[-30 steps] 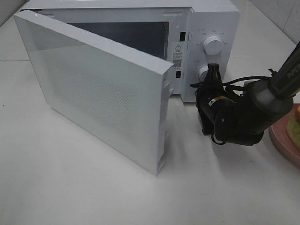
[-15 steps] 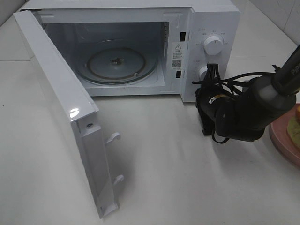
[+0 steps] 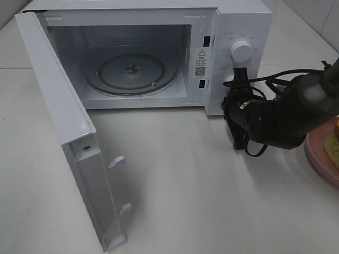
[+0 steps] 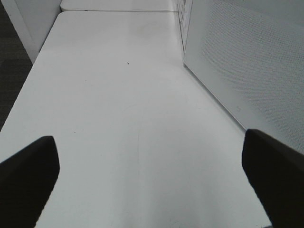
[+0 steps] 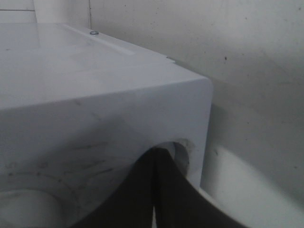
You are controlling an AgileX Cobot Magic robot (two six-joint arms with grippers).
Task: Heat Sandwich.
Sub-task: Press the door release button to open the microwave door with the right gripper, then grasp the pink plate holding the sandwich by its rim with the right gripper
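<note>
- White tabletop (image 3: 212, 201): the microwave (image 3: 249, 21) stands at the far edge, its door (image 3: 58, 121) wide open and its turntable (image 3: 132, 74) bare for loading.
- Right gripper (image 3: 241, 75), pinched shut and empty, touches the lower knob (image 3: 229, 82).
- Left gripper (image 4: 152, 185) hangs spread wide and empty outside the door.
- Sandwich (image 3: 333, 138) waits on its plate (image 3: 318, 159) at the right edge.

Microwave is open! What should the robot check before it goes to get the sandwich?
1. The door stands wide, clear of the opening: ok.
2. The turntable has nothing on it: ok.
3. The left hand is open and holds nothing: ok.
4. The right hand is ready to grab: not ok. It is shut, with its tips by the lower knob.
5. The sandwich sits well on its plate: cannot tell. Only an edge shows at the side of the high view.
</note>
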